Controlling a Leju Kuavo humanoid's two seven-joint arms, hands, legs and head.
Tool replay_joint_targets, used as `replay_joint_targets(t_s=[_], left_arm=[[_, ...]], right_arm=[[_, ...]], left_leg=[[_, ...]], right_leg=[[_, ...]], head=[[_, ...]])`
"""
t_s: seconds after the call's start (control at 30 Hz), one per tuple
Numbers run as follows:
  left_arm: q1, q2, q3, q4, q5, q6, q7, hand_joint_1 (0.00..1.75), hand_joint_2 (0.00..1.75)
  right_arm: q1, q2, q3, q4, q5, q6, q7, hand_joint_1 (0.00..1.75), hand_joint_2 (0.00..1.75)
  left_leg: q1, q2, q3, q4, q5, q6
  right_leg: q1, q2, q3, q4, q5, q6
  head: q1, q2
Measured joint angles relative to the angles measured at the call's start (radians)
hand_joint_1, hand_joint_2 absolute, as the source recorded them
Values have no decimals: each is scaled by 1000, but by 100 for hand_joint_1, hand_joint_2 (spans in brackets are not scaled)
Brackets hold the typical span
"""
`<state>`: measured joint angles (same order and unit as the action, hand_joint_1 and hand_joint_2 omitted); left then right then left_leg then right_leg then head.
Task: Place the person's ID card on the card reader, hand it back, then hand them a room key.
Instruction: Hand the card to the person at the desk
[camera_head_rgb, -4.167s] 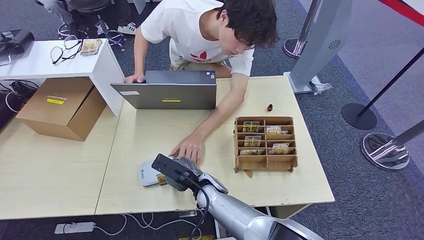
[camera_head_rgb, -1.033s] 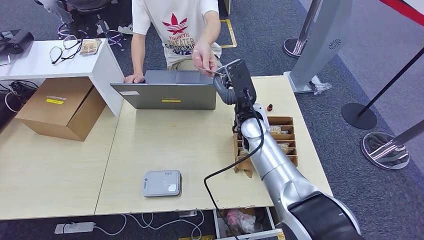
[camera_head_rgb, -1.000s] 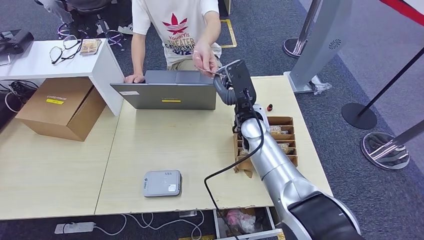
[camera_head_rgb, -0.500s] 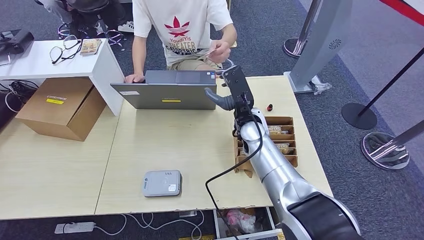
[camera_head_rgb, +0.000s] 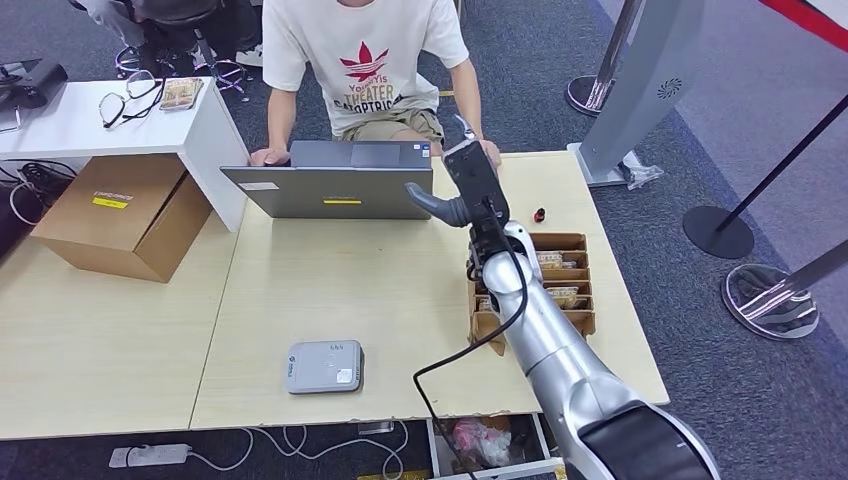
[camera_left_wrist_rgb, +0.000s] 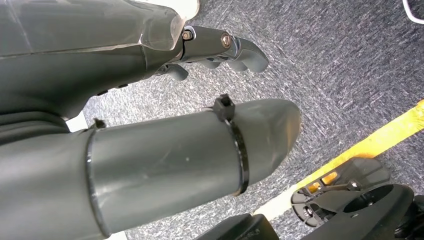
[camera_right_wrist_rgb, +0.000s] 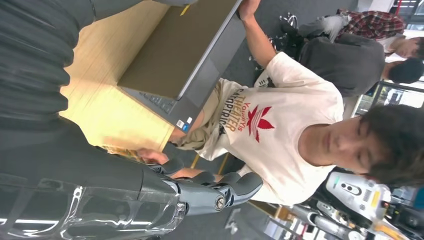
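My right hand (camera_head_rgb: 462, 185) is raised over the table's far edge, fingers apart and empty, with the thumb pointing towards the laptop (camera_head_rgb: 335, 190). The right wrist view shows its fingers (camera_right_wrist_rgb: 227, 187) spread in front of the seated person (camera_head_rgb: 365, 60). The person's hand (camera_head_rgb: 488, 152) rests at the table edge just behind mine, at a blurred yellowish card (camera_right_wrist_rgb: 120, 150). The grey-white card reader (camera_head_rgb: 323, 365) lies bare near the front edge. A wooden key rack (camera_head_rgb: 530, 285) holding several cards stands under my right forearm. My left hand (camera_left_wrist_rgb: 175, 125) hangs over the carpet, holding nothing.
A small red and black object (camera_head_rgb: 540, 215) lies behind the rack. A cardboard box (camera_head_rgb: 125, 215) and a white side table (camera_head_rgb: 60, 125) with glasses stand at the left. Stanchion bases (camera_head_rgb: 718, 232) and a grey kiosk (camera_head_rgb: 650, 80) stand at the right.
The person took the card from my raised right hand and drew it down to the table edge. My right hand sank a little, now empty.
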<state>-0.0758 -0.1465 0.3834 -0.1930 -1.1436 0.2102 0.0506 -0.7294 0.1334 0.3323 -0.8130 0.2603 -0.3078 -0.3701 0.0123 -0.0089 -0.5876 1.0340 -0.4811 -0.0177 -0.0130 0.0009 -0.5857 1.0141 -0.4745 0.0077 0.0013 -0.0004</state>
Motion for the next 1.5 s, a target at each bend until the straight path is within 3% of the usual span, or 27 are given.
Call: replay_joint_targets(t_s=[0.13, 0.23, 0.43, 0.6, 0.77, 0.93, 1.2, 1.5], left_arm=[[1, 0, 0, 0, 7, 4, -4, 0, 0], [1, 0, 0, 0, 10, 6, -8, 0, 0], [2, 1, 1, 0, 12, 6, -13, 0, 0], [3, 2, 2, 0, 15, 6, -19, 0, 0], [6, 2, 2, 0, 19, 8, -22, 0, 0], [10, 6, 3, 0, 22, 9, -31, 0, 0], [16, 11, 4, 0, 22, 12, -37, 0, 0], [22, 15, 9, 0, 21, 17, -40, 0, 0]], right_arm=[[49, -17, 1, -90, 74, -13, 11, 41, 175], [104, -41, 3, -184, 128, -21, 26, 86, 175], [215, -98, 3, -350, 217, -39, 43, 130, 175], [278, -139, 3, -425, 259, -50, 46, 99, 175], [317, -172, 4, -452, 286, -60, 53, 115, 175], [342, -197, 4, -456, 295, -67, 54, 107, 175], [375, -215, 4, -455, 303, -70, 55, 129, 175], [405, -228, 8, -436, 309, -74, 55, 112, 175]], left_leg=[[0, 0, 0, 0, 0, 0], [0, 0, 0, 0, 0, 0], [0, 0, -1, 0, -1, 0], [0, 0, -1, 0, -1, 0], [0, 0, -1, 0, -1, 0], [0, 0, -1, 0, -1, 0], [0, 0, -1, 0, -1, 0], [0, 0, -1, 0, -1, 0]], right_leg=[[0, 0, 0, 0, 0, 0], [0, 0, 0, 0, 0, 0], [0, 0, 0, -1, 0, 0], [0, 0, 0, -1, 0, 0], [0, 0, 0, -1, 0, 0], [0, 0, 0, -1, 0, 0], [0, 0, 0, -1, 0, 0], [0, 0, 0, -1, 0, 0]], head=[[0, 0], [0, 0], [0, 0], [0, 0], [0, 0], [0, 0], [0, 0], [0, 0]])
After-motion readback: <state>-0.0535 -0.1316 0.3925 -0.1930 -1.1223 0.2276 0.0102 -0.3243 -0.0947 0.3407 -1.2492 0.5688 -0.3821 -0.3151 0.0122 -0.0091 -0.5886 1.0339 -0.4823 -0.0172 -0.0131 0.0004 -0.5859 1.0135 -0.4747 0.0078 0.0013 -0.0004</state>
